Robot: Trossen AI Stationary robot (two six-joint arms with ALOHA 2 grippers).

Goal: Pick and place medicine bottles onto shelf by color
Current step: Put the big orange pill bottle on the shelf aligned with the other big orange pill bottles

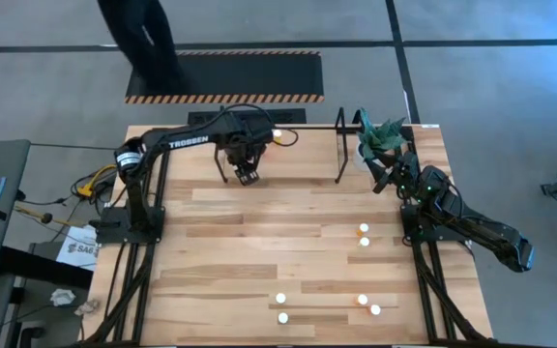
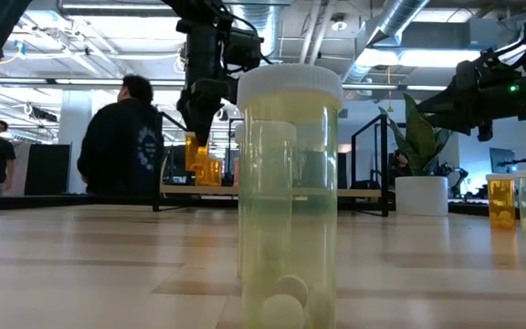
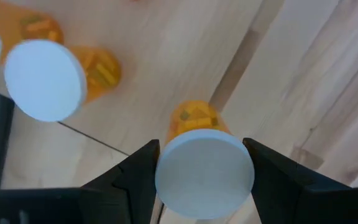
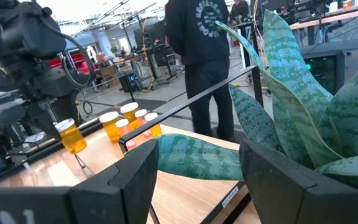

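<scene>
Pale wood-plank table (image 1: 259, 232); left tool (image 3: 204, 163) clamps a round-capped orange bottle (image 3: 194, 119); right tool (image 4: 197, 163) gapes.

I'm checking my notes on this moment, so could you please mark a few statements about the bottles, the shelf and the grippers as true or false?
1. The left gripper holds an orange bottle by its white cap. True.
2. The right gripper holds a bottle. False: it is open and empty, beside the plant.
3. Orange bottles already stand together on the shelf. True.
4. No bottles remain on the table. False: several still stand at its near right part.
5. A person is in the room behind the table. True.
</scene>
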